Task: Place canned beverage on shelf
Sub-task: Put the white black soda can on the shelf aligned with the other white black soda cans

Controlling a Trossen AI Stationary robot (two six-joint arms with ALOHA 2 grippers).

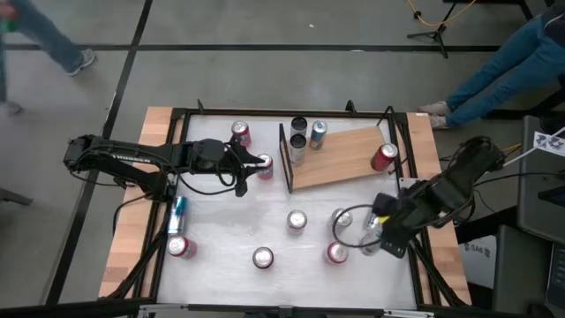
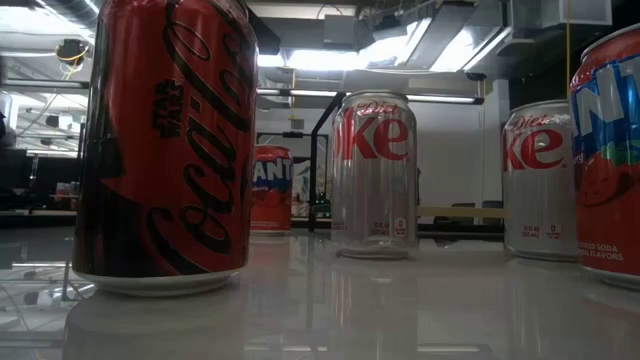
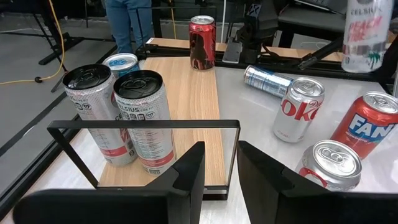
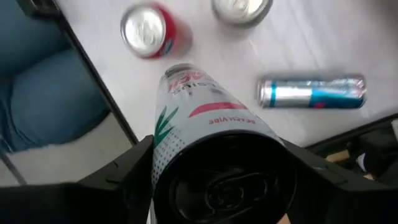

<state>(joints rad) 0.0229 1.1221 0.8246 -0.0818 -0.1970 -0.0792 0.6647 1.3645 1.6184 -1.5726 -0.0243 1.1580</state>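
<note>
The right claw (image 1: pixel 381 231) at the lower right of the high view grips a slim white can (image 4: pixel 205 118), tipped so its long axis points away from the wrist, and the shelf (image 1: pixel 340 155) lies up and left of it on the counter (image 1: pixel 229 221). Upright cans (image 1: pixel 297 220) stand between. The left claw (image 1: pixel 256 163), narrow and empty, sits by the shelf's black frame (image 1: pixel 284 157).

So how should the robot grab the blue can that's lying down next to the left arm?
Around the middle of the blue can, coming straight down from above, with the jaws across its rounded sides. It lies flat on its side, so its ends are probably poor holds, and a red can stands close by one end.
</note>
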